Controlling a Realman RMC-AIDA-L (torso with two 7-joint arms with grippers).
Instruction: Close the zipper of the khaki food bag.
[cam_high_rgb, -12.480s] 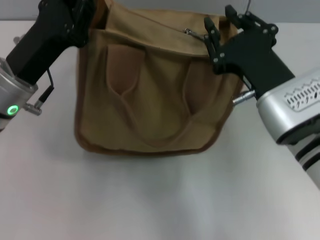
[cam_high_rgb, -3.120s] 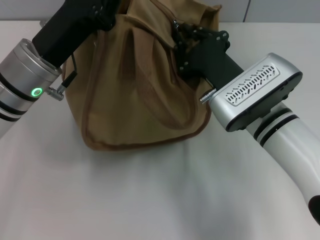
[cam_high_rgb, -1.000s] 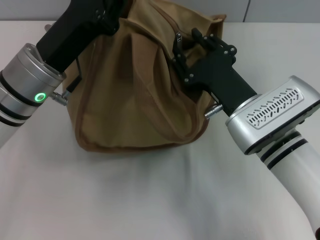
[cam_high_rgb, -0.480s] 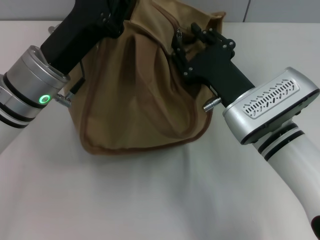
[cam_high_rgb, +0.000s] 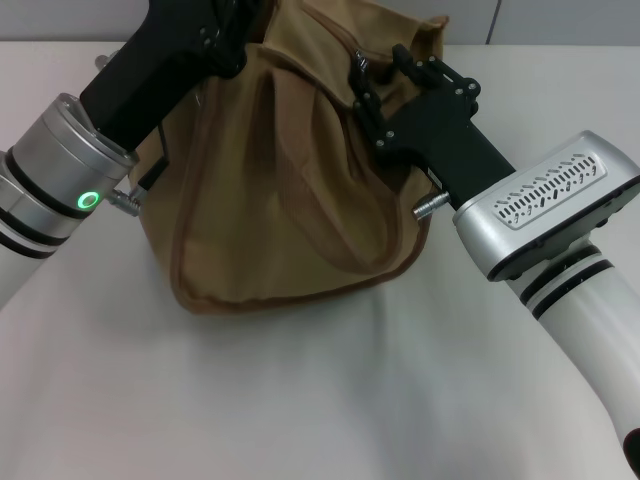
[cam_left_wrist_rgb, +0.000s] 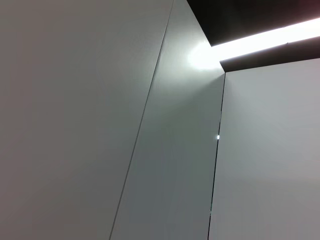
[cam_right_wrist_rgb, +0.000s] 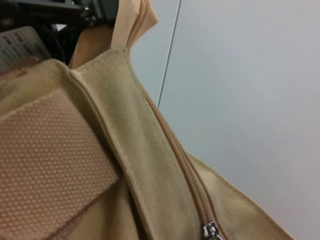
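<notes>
khaki food bag (cam_high_rgb: 290, 190) now tilted and bunched, right end effector (cam_high_rgb: 385, 75) shifted inward along zipper (cam_right_wrist_rgb: 175, 150)

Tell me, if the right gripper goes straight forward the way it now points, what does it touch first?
Most likely the khaki food bag itself. The right gripper points up and left at the bag's top edge, right by the zipper and its silver slider. Depth is unclear, so it may already touch the fabric.

Head view down on the khaki food bag (cam_high_rgb: 280, 200); right wrist close against it, left wrist toward walls.
</notes>
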